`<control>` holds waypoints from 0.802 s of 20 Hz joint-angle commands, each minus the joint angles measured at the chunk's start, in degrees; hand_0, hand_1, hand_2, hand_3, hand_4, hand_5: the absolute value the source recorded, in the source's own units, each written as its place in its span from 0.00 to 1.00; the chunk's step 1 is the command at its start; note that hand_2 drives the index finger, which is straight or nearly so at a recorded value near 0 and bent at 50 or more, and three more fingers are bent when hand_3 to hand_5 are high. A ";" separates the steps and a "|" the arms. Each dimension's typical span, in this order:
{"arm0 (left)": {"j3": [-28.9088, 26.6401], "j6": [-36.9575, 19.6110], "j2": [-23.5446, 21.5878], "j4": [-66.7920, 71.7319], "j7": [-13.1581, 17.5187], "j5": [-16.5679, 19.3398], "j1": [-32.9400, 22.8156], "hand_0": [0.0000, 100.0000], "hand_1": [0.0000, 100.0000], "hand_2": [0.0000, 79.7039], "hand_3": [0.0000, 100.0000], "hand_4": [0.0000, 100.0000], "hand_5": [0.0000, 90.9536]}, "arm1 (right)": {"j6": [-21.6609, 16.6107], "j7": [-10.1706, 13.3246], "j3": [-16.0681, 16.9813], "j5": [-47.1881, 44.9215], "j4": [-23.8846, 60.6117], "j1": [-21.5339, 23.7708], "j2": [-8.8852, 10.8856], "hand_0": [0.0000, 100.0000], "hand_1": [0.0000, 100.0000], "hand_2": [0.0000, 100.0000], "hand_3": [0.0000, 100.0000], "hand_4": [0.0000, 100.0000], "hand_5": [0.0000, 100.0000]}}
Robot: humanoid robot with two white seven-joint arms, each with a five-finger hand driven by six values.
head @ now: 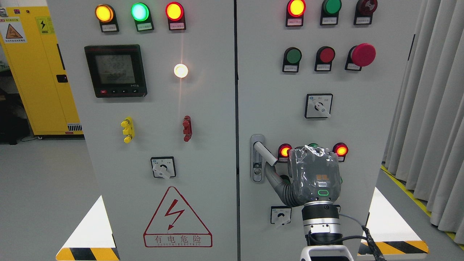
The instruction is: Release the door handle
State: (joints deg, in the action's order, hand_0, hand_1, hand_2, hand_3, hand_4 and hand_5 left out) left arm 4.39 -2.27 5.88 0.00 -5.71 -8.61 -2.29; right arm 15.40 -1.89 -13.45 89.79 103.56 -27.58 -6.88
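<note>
Right hand [314,175] first: its arm rises from the bottom edge right of the middle, a grey palm wrapped in crinkled clear film, with its back turned to the viewer so most of the fingers are hidden. One dark finger or thumb [277,181] reaches up and left to the tip of the door handle [264,152], which swings out from its metal plate on the right-hand door's left edge; whether that finger touches the lever or sits just beneath it I cannot tell, and I cannot say whether the hand is clenched or loose. Sweeping from the left, a yellow cabinet [40,72] stands behind, cut off by the frame and by the grey electrical cabinet [210,108]. On its left door are three lit lamps at the top, a dark meter display [115,70] with unreadable figures, a glaring white lamp [181,70], a yellow clip, a red clip, a rotary switch [163,167] and a red lightning warning triangle [177,217]. On the right door are more lamps and buttons, a red mushroom button [363,54] and a second selector switch. Two red lamps glow either side of the hand, and a green one is mostly hidden behind it. Grey curtains [431,108] hang at the far right.
</note>
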 commanded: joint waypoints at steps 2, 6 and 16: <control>0.00 -0.01 0.01 -0.88 0.00 0.00 0.00 0.12 0.56 0.00 0.00 0.00 0.00 | -0.02 0.04 0.36 -0.05 0.42 -0.10 0.02 0.41 0.37 1.00 1.00 1.00 1.00; 0.00 -0.01 -0.08 -0.88 0.00 0.00 0.00 0.12 0.56 0.00 0.00 0.00 0.00 | -0.02 0.04 0.62 -0.05 0.42 -0.01 0.02 0.41 0.37 1.00 1.00 1.00 1.00; 0.00 -0.01 0.01 -0.88 0.00 0.00 0.00 0.12 0.56 0.00 0.00 0.00 0.00 | -0.02 -0.05 0.71 -0.14 1.21 -0.10 0.02 0.41 0.37 1.00 1.00 1.00 1.00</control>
State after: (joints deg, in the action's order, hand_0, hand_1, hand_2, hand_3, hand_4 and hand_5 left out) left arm 4.39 -2.27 5.88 0.00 -5.71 -8.61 -2.29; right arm 15.40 -1.89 -12.96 89.70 104.08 -27.64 -6.87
